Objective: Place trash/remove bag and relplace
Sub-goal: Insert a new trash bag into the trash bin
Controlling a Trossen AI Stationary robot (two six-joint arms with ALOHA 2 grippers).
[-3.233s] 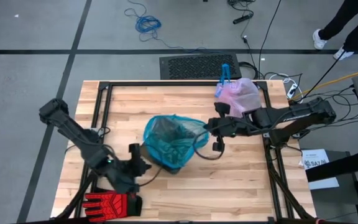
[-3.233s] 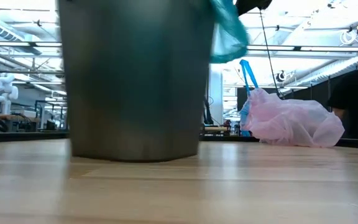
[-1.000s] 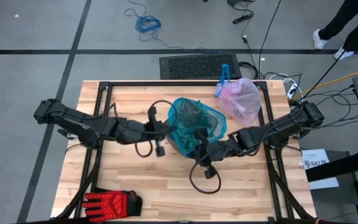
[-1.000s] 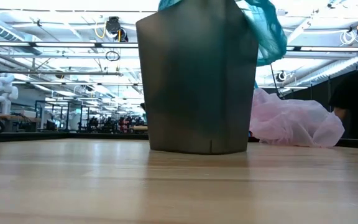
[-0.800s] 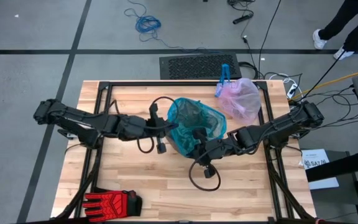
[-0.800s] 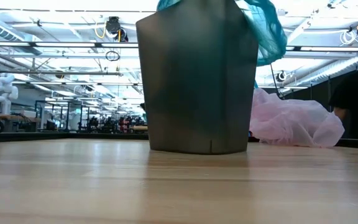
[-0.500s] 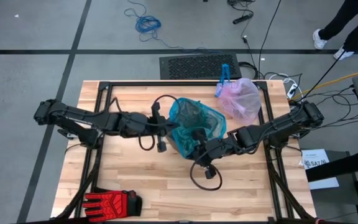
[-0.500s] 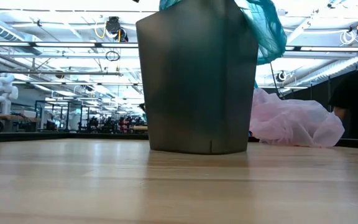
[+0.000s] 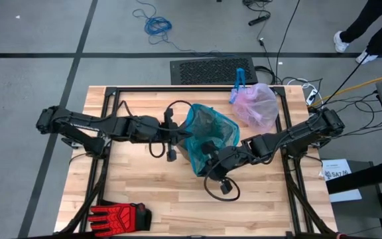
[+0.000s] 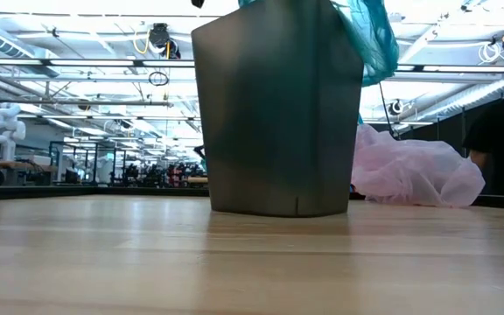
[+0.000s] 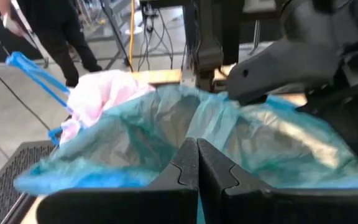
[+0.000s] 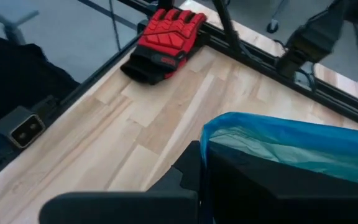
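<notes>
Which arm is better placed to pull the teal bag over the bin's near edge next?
Probably the right gripper: shut on the teal bag at the bin's near side.

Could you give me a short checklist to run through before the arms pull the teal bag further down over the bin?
1. Left gripper shut on the teal bag rim: ok, per the left wrist view.
2. Right gripper shut on the near rim: ok.
3. Bin upright on the table: ok.
4. Teal bag draped over the bin's edge: ok on one side in the low view; all around, cannot tell.
5. Pink bag out of the bin, at the table's far edge: ok.
6. Glove away from both arms: ok.
</notes>
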